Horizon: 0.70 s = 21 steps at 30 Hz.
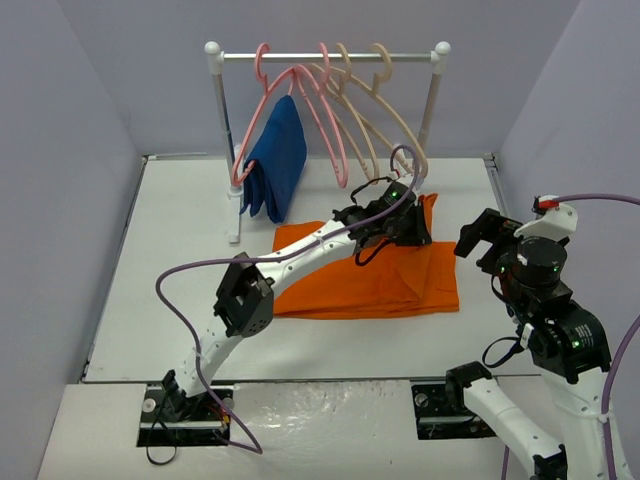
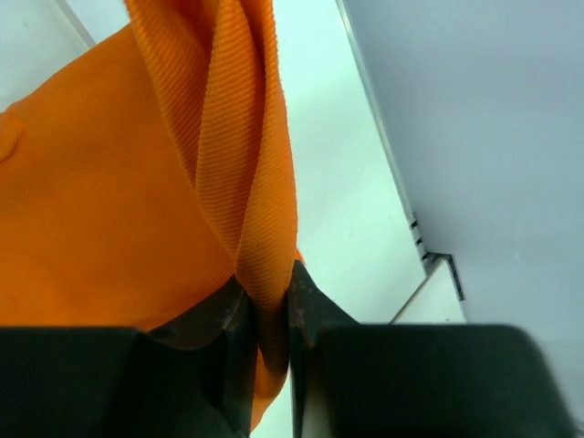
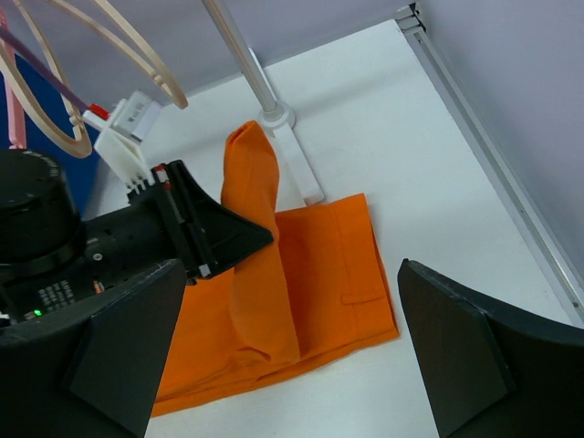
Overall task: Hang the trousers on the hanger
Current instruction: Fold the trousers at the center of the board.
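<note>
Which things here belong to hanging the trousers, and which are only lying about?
For the job: orange trousers, pinched by the left gripper; beige hangers on the rail.
Only about: dark blue garment; pink hangers.

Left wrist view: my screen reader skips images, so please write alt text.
The left tool pinches a raised fold of the orange trousers, seen close up. A white table and a grey wall lie to the right.

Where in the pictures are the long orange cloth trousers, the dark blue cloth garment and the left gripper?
orange cloth trousers (image 1: pixel 415 285): top view, flat folded part.
dark blue cloth garment (image 1: pixel 280 155): top view, hanging middle.
left gripper (image 2: pixel 270 294): left wrist view, between fingertips pinching orange cloth.
</note>
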Each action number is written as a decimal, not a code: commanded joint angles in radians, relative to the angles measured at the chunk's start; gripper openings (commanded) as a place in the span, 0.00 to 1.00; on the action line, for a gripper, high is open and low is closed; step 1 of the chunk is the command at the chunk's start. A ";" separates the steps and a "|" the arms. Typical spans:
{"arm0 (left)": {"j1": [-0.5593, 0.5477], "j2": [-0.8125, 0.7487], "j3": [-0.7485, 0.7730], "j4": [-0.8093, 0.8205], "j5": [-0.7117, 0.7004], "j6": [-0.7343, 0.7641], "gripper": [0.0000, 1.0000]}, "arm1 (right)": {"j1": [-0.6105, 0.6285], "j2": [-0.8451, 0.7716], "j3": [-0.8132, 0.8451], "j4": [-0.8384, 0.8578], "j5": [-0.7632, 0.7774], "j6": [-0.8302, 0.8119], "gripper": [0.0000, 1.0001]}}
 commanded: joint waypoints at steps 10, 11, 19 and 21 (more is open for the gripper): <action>-0.067 -0.136 0.004 0.055 -0.011 0.119 0.83 | -0.002 0.051 0.000 0.040 -0.073 -0.015 1.00; -0.067 -0.168 -0.027 0.046 -0.028 0.134 0.84 | -0.002 0.060 -0.002 0.042 -0.083 -0.011 1.00; -0.050 -0.508 -0.510 0.028 -0.207 0.227 0.79 | -0.002 0.167 -0.060 0.063 -0.142 0.036 0.93; -0.023 -0.588 -0.641 0.062 -0.224 0.203 0.75 | -0.003 0.185 -0.113 0.095 -0.149 0.047 0.88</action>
